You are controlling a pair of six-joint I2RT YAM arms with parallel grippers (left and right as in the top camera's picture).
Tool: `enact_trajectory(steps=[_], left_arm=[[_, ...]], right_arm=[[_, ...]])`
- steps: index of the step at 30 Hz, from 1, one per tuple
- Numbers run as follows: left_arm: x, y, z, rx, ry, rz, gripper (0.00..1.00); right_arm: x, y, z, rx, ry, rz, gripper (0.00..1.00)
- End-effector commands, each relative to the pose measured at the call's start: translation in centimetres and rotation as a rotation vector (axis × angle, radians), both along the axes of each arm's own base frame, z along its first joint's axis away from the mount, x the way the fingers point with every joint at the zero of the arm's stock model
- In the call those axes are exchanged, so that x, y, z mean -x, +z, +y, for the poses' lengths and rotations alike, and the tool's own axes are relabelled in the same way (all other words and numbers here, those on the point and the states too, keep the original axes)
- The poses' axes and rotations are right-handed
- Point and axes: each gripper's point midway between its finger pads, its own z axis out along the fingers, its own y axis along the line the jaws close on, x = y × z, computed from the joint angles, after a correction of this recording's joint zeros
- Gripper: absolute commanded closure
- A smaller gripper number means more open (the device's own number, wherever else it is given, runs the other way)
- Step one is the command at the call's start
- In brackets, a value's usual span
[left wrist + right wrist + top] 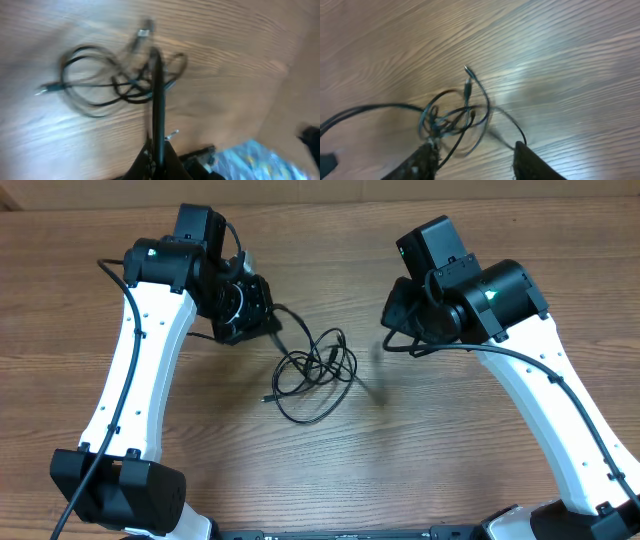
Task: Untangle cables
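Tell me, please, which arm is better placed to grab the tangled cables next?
Probably right: the right gripper is open, with the cables lying ahead between its fingers. The left gripper looks closed above them, though blur leaves that uncertain.

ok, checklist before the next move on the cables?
1. Cables fully in the overhead view: ok.
2. Right gripper open, bundle just ahead of its fingers: ok.
3. Left gripper closed; whether it pinches a strand: cannot tell.
4. Strands separated: not ok, one looped tangle.
5. Wrist views sharp enough to pick a strand: not ok, both blurred.
6. Free plug tip located: ok.
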Motion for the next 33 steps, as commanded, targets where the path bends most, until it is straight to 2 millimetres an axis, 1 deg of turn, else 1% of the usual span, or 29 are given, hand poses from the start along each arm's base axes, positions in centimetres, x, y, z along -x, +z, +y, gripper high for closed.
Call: enact_trajectory(steps=[1, 2, 5, 6, 9, 16, 17, 21, 22, 24, 26, 29, 31, 33], left_arm=[[1.5, 5.6, -4.2, 0.307, -0.266, -0.194, 0.96], [1.9, 6.9, -5.2, 0.396, -0.323, -0.236, 0.96], [2.3, 9.2, -6.2, 0.531, -0.381, -0.288, 0.96], [2.4, 9.6, -6.4, 0.554, -0.388, -0.297, 0.96], [2.3, 10.0, -6.5, 0.579, -0.398, -0.311, 0.96], [2.2, 9.7, -6.4, 0.558, -0.389, -0.306, 0.96], [2.0, 9.3, -6.3, 0.533, -0.369, -0.289, 0.96], [0.5, 6.2, -4.6, 0.34, -0.191, -0.164, 0.96], [0.3, 5.8, -4.3, 0.317, -0.163, -0.148, 0.96], [0.1, 5.9, -4.3, 0.32, -0.147, -0.14, 0.96], [0.0, 6.6, -4.6, 0.364, -0.162, -0.158, 0.96], [-0.5, 7.5, -4.4, 0.412, -0.156, -0.177, 0.96], [-0.9, 7.4, -3.9, 0.408, -0.112, -0.151, 0.96], [-1.4, 7.0, -3.1, 0.384, -0.06, -0.127, 0.96]], right_arm=[[0.3, -0.2, 1.5, -0.053, 0.062, 0.028, 0.48], [0.2, -0.6, 1.5, -0.047, 0.063, 0.035, 0.43], [0.0, -1.6, 1.7, -0.024, 0.089, 0.055, 0.3], [-0.1, -2.0, 1.7, -0.019, 0.091, 0.065, 0.25], [-0.5, -3.8, 1.9, 0.002, 0.089, 0.109, 0.18], [-0.9, -8.1, 2.9, 0.018, 0.1, 0.238, 0.17], [-0.9, -8.6, 2.9, 0.023, 0.1, 0.257, 0.17], [-0.5, -10.6, 2.8, 0.051, 0.12, 0.312, 0.17], [-0.4, -11.0, 2.8, 0.055, 0.12, 0.322, 0.17], [-0.2, -11.8, 2.7, 0.061, 0.119, 0.335, 0.17], [0.2, -12.8, 2.6, 0.061, 0.12, 0.354, 0.17], [1.2, -14.3, 2.9, 0.034, 0.132, 0.398, 0.17], [2.1, -15.2, 4.0, -0.024, 0.201, 0.424, 0.18], [3.2, -16.0, 5.6, -0.108, 0.313, 0.442, 0.18]])
